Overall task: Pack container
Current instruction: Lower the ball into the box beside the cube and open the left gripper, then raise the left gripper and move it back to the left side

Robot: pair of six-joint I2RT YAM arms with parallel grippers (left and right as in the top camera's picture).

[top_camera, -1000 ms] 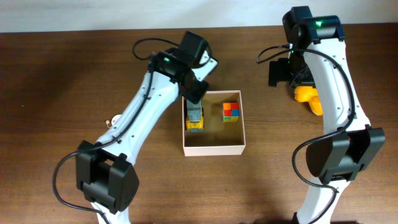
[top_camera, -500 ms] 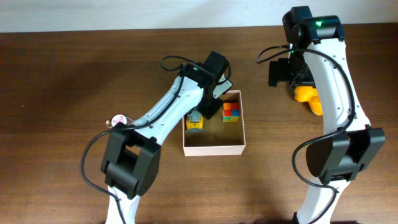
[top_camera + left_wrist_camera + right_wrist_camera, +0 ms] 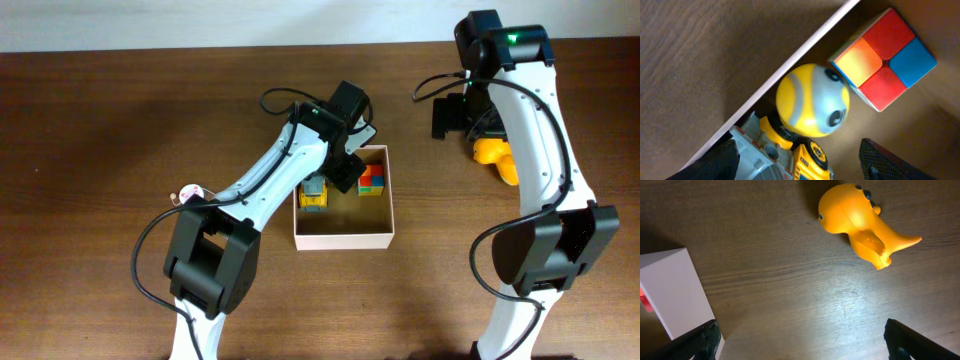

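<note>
The container [image 3: 343, 240] is a square white-walled box with a tan inside, at the table's middle. In it lie a yellow-and-grey toy truck [image 3: 314, 194] and a coloured cube [image 3: 372, 180]. My left gripper [image 3: 343, 170] hovers open over its back part. The left wrist view shows the white wall [image 3: 805, 55], a yellow-and-grey ball with eyes [image 3: 812, 100] resting against the truck [image 3: 785, 157], and the cube [image 3: 883, 57]; the open fingers [image 3: 800, 167] hold nothing. My right gripper [image 3: 460, 117] is open and empty above the table, near an orange duck-like toy [image 3: 497, 158].
The right wrist view shows the orange toy [image 3: 855, 215] on bare wood, a corner of the container [image 3: 675, 290] at the left, and my open fingers [image 3: 810, 345]. A small pink-and-white object [image 3: 190, 195] lies on the table left of the container.
My left arm has swung right, from the container's back-left corner to over its back middle. The right arm and the orange toy have not moved.
</note>
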